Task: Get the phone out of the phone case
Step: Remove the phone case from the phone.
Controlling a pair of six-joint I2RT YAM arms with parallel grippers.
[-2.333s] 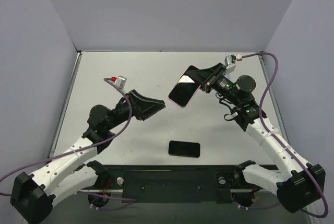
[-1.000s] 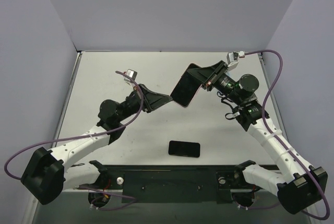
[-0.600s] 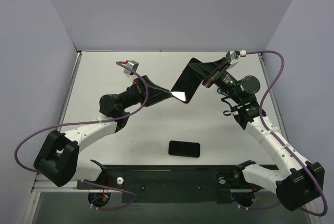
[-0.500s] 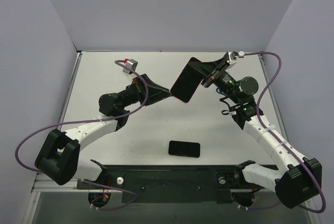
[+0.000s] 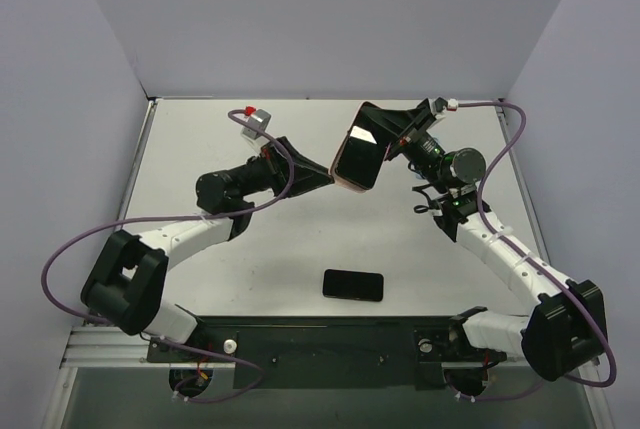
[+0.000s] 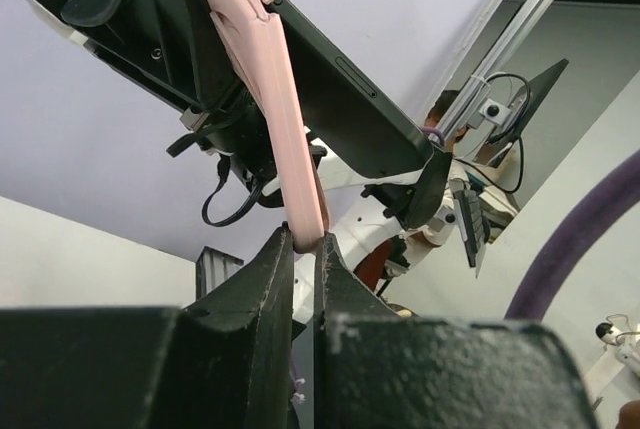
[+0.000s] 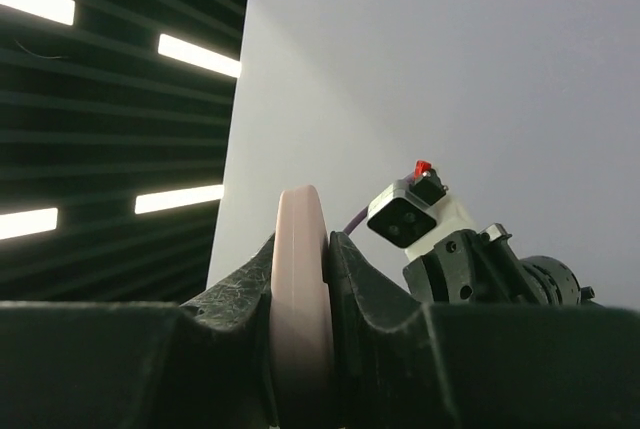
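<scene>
A dark phone in a pink phone case hangs in the air above the table's middle back, held between both arms. My left gripper is shut on the case's lower left edge. In the left wrist view the pink case runs up from my pinching left gripper, and the black phone stands away from it along one side. My right gripper is shut on the opposite end; in the right wrist view the pink case edge sits squeezed in my right gripper.
A second black phone lies flat on the table near the front, between the two arm bases. The white table has walls at the back and on both sides. The left wrist's camera shows close behind the case.
My left gripper came in to the case's lower edge and closed on it. The right gripper tilted the cased phone and lifted it slightly toward the back, its screen now facing up more.
</scene>
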